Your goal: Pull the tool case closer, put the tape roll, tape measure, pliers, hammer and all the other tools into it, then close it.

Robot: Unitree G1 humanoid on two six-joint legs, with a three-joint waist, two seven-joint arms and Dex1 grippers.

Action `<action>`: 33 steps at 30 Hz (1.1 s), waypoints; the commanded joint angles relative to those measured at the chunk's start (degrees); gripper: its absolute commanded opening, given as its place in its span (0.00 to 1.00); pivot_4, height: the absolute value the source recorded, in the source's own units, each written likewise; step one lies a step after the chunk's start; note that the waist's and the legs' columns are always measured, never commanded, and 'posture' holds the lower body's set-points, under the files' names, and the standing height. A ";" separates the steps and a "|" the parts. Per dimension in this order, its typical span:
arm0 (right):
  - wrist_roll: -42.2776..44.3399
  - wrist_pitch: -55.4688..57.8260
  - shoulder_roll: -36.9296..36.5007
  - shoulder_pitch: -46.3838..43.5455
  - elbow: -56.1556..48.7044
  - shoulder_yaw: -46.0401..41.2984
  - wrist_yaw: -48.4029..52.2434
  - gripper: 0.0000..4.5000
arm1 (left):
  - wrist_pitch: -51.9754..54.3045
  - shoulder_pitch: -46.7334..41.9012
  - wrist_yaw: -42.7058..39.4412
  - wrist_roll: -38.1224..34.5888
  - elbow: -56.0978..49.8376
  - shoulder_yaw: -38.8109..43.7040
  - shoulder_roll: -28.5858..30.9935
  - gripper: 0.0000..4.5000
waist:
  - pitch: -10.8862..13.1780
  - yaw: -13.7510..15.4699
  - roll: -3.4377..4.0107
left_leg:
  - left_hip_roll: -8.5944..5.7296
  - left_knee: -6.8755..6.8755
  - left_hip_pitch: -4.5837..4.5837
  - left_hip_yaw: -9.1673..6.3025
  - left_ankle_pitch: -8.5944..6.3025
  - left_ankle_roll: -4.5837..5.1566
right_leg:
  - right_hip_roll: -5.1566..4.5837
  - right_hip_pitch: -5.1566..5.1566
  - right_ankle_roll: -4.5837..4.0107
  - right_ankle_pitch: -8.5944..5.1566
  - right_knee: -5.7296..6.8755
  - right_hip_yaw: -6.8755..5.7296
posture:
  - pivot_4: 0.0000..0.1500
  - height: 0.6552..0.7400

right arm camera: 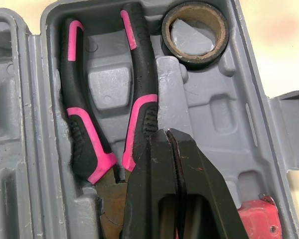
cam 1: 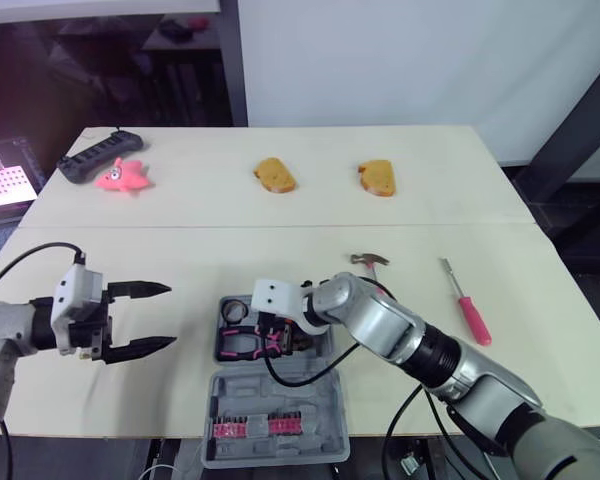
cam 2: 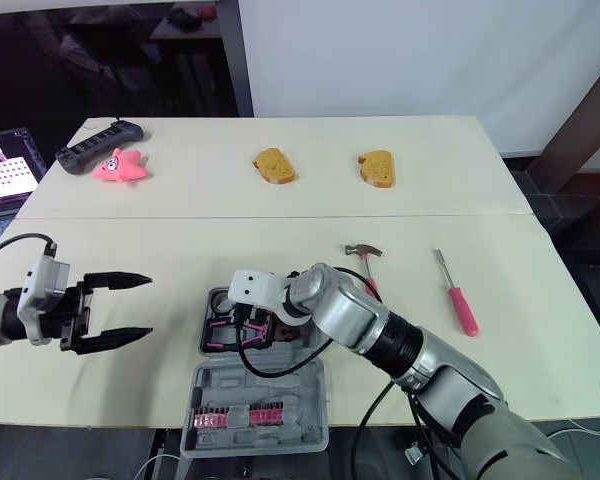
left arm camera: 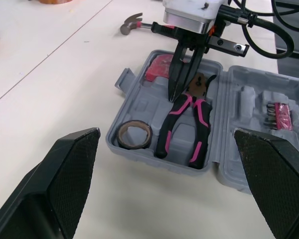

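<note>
Already the case (cam 1: 280, 395) sat open at the near edge of the counter (cam 1: 180, 220), and three of the tools were in its base half. The pliers (right arm camera: 143, 74) lay in their moulded slot. The tape roll (right arm camera: 197, 59) sat in the corner beside the handle ends, and the red tape measure (left arm camera: 159, 67) was in the far corner. The right claw (left arm camera: 175, 92) pointed down into the tray with its two fingers pressed together on nothing, the tips just beside the pliers' head. Whether they touched the metal could not be told. The left claw (cam 1: 170, 316) hovered spread wide and empty over bare counter, to the left of the case.

By the look of it, the pliers step was finishing, with the claw either seating them or about to leave. The hammer (cam 1: 368, 262) lay on the counter just beyond the case's far right corner, part of its handle hidden behind the right arm. The screwdriver (cam 1: 467, 305) lay well off to the right.

The hammer looked like the next tool to go in. The right arm would need to rise clear of the tray without dragging the pliers, then spread its fingers and come down across the hammer's handle. The free slots looked shallow, so the hammer would need to be lined up before release. Closing the lid had to wait for both tools.
</note>
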 commanded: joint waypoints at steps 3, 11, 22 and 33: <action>0.91 -9.34 0.76 2.58 -3.30 -3.74 1.03 0.01 | 0.40 -0.69 0.62 -0.36 -0.89 0.44 0.37 1.00 | 0.01 -0.04 0.01 | 0.00 0.00 0.00 0.00 0.00 0.00 | 0.00 0.00 0.00 0.00 0.00 0.00 | 1.00 1.00; 0.40 -13.60 1.81 4.66 -2.44 -5.04 1.92 0.01 | 1.05 -0.57 1.52 -0.57 -1.82 0.60 0.20 1.00 | 0.01 -0.02 0.01 | 0.00 -0.02 0.00 0.00 0.00 0.00 | 0.01 -0.01 0.00 0.00 0.00 0.00 | 1.00 1.00; -3.16 -13.36 -0.28 7.39 0.57 -3.17 2.97 0.01 | 1.91 0.07 2.34 -0.76 -2.97 1.12 0.21 1.00 | 0.01 0.00 0.01 | 0.00 -0.01 0.00 0.00 0.00 0.00 | 0.01 -0.01 0.00 0.00 0.00 0.00 | 1.00 1.00; -6.78 -3.72 -2.41 9.02 7.26 1.40 3.69 0.01 | 1.87 0.32 2.71 -0.80 -3.30 1.13 0.16 1.00 | -0.13 0.37 0.04 | -0.03 0.00 0.12 0.00 0.00 -0.01 | -0.03 0.17 0.00 0.00 -0.01 0.00 | 1.00 1.00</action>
